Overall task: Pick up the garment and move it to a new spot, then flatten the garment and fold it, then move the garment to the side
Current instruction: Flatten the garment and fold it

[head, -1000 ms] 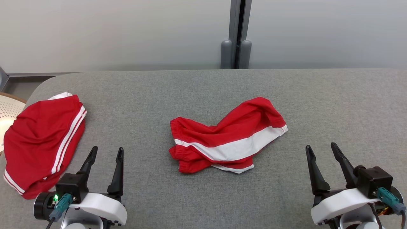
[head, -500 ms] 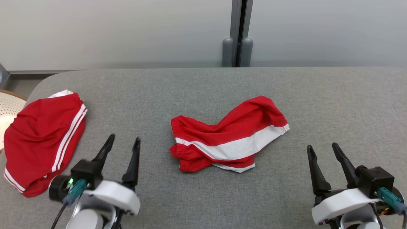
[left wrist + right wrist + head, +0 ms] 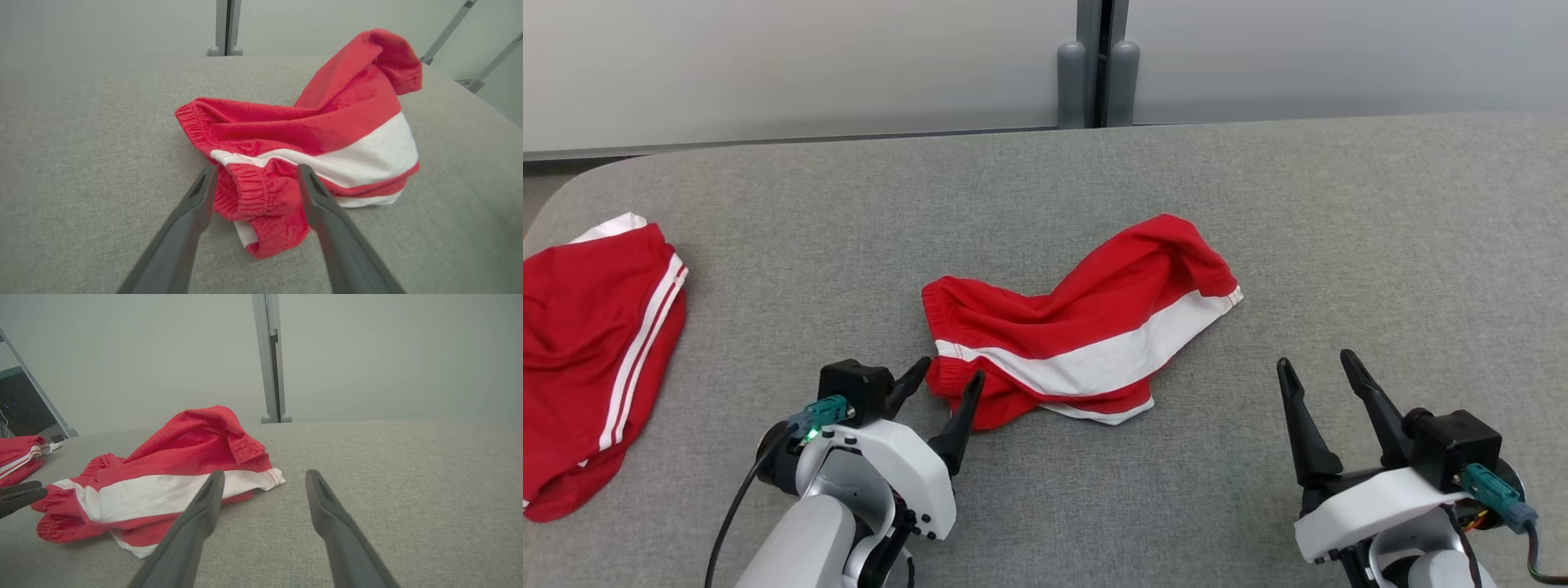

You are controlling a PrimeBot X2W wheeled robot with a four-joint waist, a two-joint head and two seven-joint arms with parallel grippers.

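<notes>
Change: left tool (image 3: 951, 371) has swung in from well left of the garment (image 3: 1086, 335) to its near-left corner. The head camera has shifted too, so the whole scene sits differently in that view.
Left tool: wide, holding nothing. Its fingers (image 3: 184, 228) straddle the garment's gathered waistband (image 3: 261, 196), one on each side, touching the cloth or just off it; I cannot tell which.
Right tool (image 3: 1316, 360): wide and empty, unmoved, well apart to the near right of the garment.
Garment: crumpled heap in the middle of the table (image 3: 1339, 229), with a white band across the red. It lies flat on the cloth surface, not lifted.
Meaning: the pick-up looks about to begin, and closing here should catch the waistband. Moving, flattening, folding and setting aside all appear to remain.
Edges: the table's far edge runs well beyond the garment, and its rounded corner lies far to the garment's left.
Open room: there is bare grey table beyond the garment and to its right. A second red garment (image 3: 596, 351) lies well to the left, so that side is tighter.
</notes>
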